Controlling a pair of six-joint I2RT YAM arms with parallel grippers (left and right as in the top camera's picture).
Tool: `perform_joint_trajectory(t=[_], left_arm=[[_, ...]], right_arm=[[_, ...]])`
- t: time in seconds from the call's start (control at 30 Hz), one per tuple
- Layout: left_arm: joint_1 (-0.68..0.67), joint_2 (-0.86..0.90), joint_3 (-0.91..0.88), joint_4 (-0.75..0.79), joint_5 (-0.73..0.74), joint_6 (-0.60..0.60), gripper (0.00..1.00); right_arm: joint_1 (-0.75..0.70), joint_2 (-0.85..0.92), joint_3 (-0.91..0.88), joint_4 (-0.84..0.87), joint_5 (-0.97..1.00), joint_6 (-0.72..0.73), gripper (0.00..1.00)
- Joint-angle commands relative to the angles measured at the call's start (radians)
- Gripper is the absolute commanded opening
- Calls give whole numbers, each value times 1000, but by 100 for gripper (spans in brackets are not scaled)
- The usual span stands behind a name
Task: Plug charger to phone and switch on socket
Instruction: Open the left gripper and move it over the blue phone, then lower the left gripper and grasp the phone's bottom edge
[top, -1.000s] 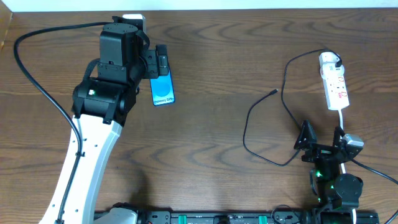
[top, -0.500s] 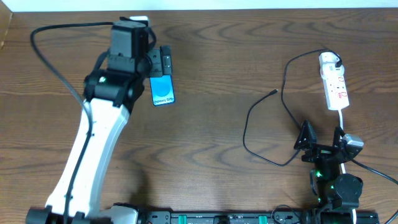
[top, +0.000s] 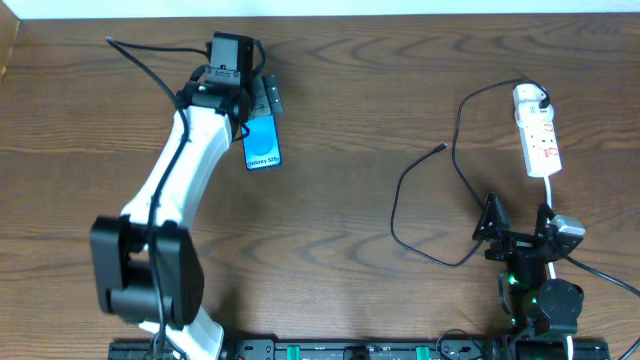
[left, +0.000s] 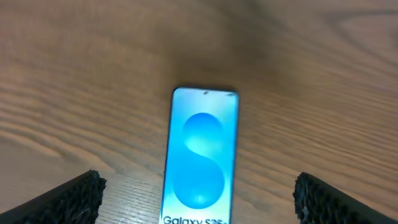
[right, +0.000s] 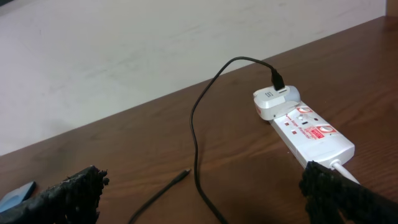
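The phone (top: 261, 143) lies flat on the wooden table at the far left, its blue screen up. My left gripper (top: 263, 100) hovers over its far end, open. In the left wrist view the phone (left: 200, 158) sits between the spread fingertips (left: 81, 194) without touching them. The charger, a thin black cable (top: 398, 205), loops across the right side. Its loose tip (top: 441, 148) lies on bare wood and its other end is in a white plug (top: 530, 97) on the socket (top: 541, 142). My right gripper (top: 518, 228) stands open near the front, away from the cable tip (right: 185, 172) and the socket (right: 308, 127).
A white cord (top: 553, 192) runs from the socket toward the right arm. The left arm's black hose (top: 150, 70) arcs over the far left of the table. A white wall (right: 124, 50) rises behind the table's back edge. An equipment rail (top: 350, 350) lines the front edge.
The left arm has stretched out and its wrist has shifted right and toward the back, over the phone's far end. The phone, cable, socket and right arm have not moved.
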Motion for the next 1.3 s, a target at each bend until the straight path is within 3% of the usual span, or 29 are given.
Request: perform_joint_trajectory(t=[0.0,0.47,1.27], left_arm=[[18,53,18,7,-4,-85,98],[16,184,16,7,54,-84,98],[16,285,14,79,55,93,98]], right_arm=[[6,-6,-2,-2,8,-4,99],[6,-6,-2,-2,8,-4,99],[6,-6,-2,-2,8,-4,99]])
